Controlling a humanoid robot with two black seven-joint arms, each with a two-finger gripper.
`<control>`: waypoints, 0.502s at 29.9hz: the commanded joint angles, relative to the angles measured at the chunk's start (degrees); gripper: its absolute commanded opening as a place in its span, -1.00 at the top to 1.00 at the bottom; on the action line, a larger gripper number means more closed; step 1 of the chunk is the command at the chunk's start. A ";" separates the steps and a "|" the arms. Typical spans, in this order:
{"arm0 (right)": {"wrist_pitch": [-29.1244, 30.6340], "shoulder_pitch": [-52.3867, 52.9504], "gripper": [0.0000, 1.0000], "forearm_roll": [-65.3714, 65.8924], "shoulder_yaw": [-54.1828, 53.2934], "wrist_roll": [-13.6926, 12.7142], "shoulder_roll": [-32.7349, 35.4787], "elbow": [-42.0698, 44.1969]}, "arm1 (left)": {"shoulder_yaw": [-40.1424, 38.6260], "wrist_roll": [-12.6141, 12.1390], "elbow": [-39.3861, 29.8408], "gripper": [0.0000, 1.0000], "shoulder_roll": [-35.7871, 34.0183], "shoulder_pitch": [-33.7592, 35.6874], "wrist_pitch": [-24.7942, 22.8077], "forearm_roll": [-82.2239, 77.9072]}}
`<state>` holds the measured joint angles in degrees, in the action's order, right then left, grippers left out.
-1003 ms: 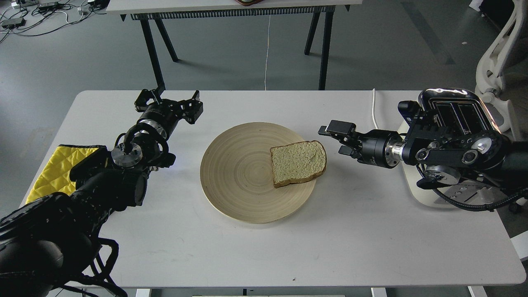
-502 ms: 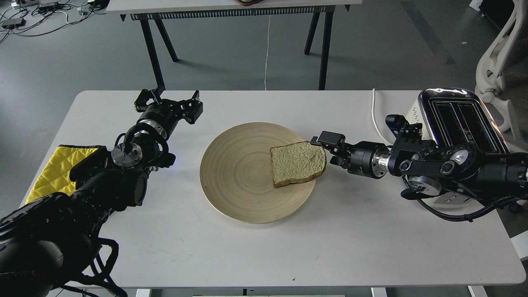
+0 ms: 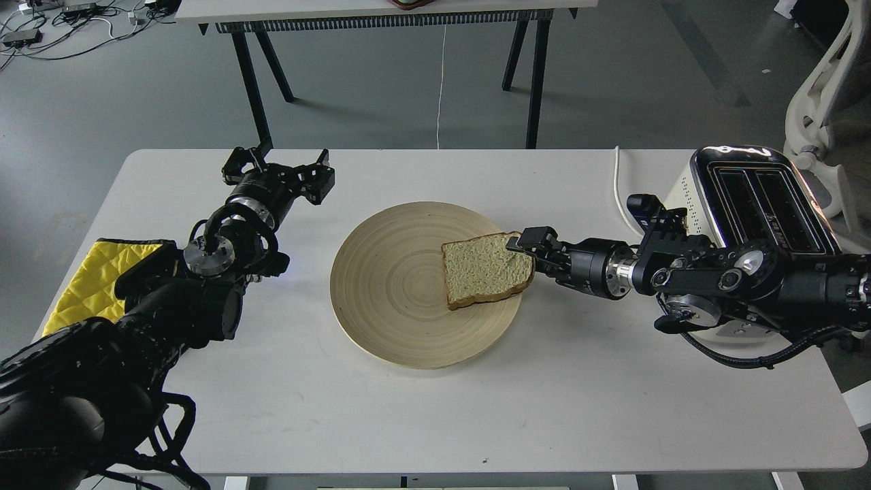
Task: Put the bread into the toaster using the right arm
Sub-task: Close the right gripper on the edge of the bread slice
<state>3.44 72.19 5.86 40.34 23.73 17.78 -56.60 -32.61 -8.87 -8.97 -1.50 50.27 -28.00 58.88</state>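
Observation:
The bread (image 3: 483, 269) lies flat on the right side of a round wooden plate (image 3: 388, 292) in the middle of the white table. My right gripper (image 3: 529, 250) reaches in from the right, low over the plate's rim. Its fingers are open and stand at the slice's right crust edge, touching it. The cream-white toaster (image 3: 769, 197) with its chrome top and two empty slots stands at the table's far right, behind my right arm. My left gripper (image 3: 279, 167) is open and empty at the table's back left.
A yellow quilted cloth (image 3: 95, 279) lies at the left edge under my left arm. A white cable (image 3: 616, 184) runs from the toaster off the back edge. Another table (image 3: 381, 10) stands behind, and a white chair frame (image 3: 816, 88) to the right.
My right gripper has moved left and down from in front of the toaster to the bread's right edge. The slice has shifted slightly left. The left arm has not moved.

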 commanded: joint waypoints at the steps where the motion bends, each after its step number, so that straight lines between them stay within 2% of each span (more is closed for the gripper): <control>1: -0.01 -0.03 -0.18 0.03 0.09 0.00 0.15 0.00 | 0.00 -0.01 0.00 -1.00 0.00 0.00 0.00 0.00; 4: 0.07 -0.03 -0.17 0.03 0.09 0.09 0.15 -0.09 | 0.00 -0.01 0.00 -1.00 0.00 0.00 0.00 0.00; 7: 0.07 -0.03 -0.07 0.03 0.09 0.09 0.23 -0.79 | 0.00 -0.01 0.00 -1.00 0.00 0.00 0.00 0.00; 15: 0.51 -0.03 0.41 -0.06 0.09 0.18 0.32 -0.88 | 0.00 -0.01 0.00 -1.00 0.00 0.00 0.00 0.00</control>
<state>3.67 72.18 5.88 40.43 23.91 18.02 -57.47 -32.61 -8.87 -8.97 -1.50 50.27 -28.00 58.88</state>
